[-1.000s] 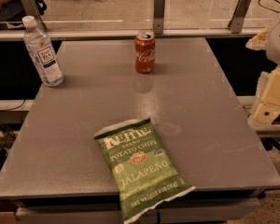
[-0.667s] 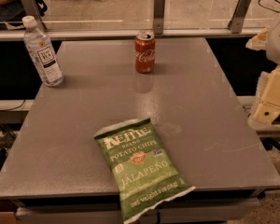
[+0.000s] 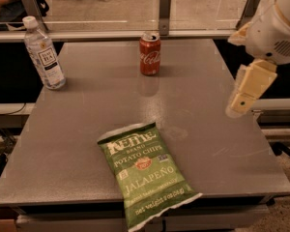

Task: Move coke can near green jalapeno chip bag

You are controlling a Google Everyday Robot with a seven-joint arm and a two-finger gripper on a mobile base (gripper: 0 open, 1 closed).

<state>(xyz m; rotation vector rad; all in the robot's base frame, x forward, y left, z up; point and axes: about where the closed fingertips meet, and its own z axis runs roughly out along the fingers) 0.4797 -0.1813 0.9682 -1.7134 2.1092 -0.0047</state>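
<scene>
my gripper [image 3: 242,96] is hanging over the right edge of the table [image 3: 217,144], well apart from the can [image 3: 150,53] — it is open. the can is standing upright at the far middle of the table, and the chip bag [image 3: 145,173] is lying flat at the near edge, its lower corner poking past the rim.

i am judging the can to be light, with a thin metal wall that is stiff enough for a firm squeeze but dents under a hard one, and a smooth painted skin that may slip. i am thinking the best hold is from the side, around the middle of the body — below the rim, keeping it upright.

the can is showing white coca-cola script on red. the bag is reading "kettle brand potato chips" and "jalapeño". the water bottle [image 3: 44,53] at far left is carrying a black-and-white label i cannot read.
</scene>
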